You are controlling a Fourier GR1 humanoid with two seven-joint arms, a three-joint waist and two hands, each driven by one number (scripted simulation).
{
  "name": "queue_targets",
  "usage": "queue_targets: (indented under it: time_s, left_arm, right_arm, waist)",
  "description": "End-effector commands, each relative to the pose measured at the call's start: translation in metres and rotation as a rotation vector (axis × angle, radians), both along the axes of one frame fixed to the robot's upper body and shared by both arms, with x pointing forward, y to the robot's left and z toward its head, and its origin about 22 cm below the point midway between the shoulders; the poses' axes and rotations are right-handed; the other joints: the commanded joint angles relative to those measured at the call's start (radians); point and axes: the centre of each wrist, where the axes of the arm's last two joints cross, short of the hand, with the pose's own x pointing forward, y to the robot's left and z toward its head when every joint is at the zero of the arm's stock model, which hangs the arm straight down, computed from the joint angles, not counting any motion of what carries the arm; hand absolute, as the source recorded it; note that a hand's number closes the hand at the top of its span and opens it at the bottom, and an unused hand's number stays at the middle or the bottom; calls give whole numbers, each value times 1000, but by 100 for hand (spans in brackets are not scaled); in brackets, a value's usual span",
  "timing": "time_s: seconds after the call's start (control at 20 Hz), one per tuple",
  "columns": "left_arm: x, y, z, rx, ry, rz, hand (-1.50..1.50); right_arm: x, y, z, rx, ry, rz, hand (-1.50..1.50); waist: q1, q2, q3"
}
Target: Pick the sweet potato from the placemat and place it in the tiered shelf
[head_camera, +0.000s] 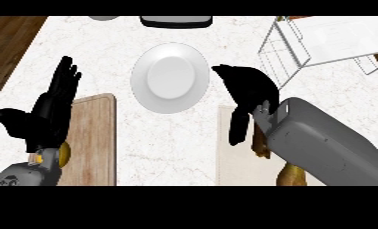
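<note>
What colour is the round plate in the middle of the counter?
The plate is plain white, with no pattern, seen clearly in the head view.

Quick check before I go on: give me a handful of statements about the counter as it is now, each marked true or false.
1. The sweet potato already sits in the wire shelf. False: it lies on the placemat, mostly hidden under the right forearm.
2. A white plate lies in the middle of the counter, between the two hands. True.
3. The left hand holds the plate. False: it rests open, fingers up, over the wooden board, apart from the plate.
4. The right hand is over the placemat's far end, near the sweet potato. True.
5. The shelf stands at the counter's far right. True.
</note>
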Motion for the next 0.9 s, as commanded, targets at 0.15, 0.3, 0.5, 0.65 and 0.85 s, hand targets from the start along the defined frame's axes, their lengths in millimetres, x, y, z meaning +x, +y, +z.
queue_targets:
  time_s: [0.15,0.3,0.5,0.65,0.85]
  left_arm:
    - [2,8,7,15,-10,-1,0]
    - [-9,6,4,-3,6,-5,0]
    - [-8,2,-11,15,6,12,0]
    - [-1,0,5,-9,0,-6,0]
    - [-5,12,7,-9,9,3,0]
  right_arm:
    - [-6,57,-18,-399,30,-35,-150]
    - [-12,63,-43,-409,61,-56,-150]
    - [-8,61,-66,-546,48,-27,-150]
    - [-3,62,-75,-668,35,-45,-150]
    - [9,43,-90,-764,87,-97,-150]
  waist:
    - [6,3,1]
    - [-2,1,3]
    - [-10,6,3]
    - [-14,4,3]
    - [-15,2,3]
